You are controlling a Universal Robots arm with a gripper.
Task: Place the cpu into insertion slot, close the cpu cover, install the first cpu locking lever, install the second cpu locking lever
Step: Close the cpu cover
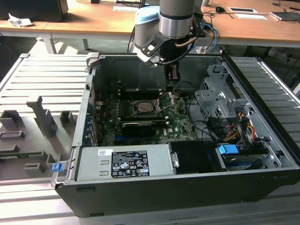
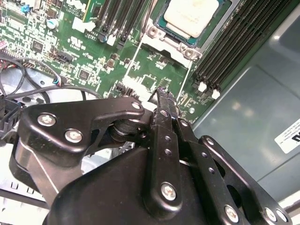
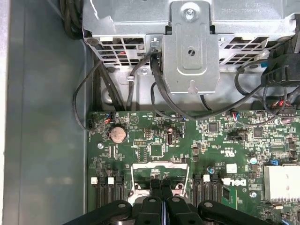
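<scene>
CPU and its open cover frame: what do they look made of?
By the look, the cpu has a metal lid, pale silvery-tan with a dull, even sheen. The cpu cover seems to be thin stamped sheet metal, probably steel: bright silvery, with sharp glints along its narrow rails. The exact alloys cannot be told.

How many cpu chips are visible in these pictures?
1. The cpu lies in the insertion slot on the green board, beyond the tips of the gripper in the second wrist view. The gripper hides part of the board, so another cannot be excluded.
</scene>
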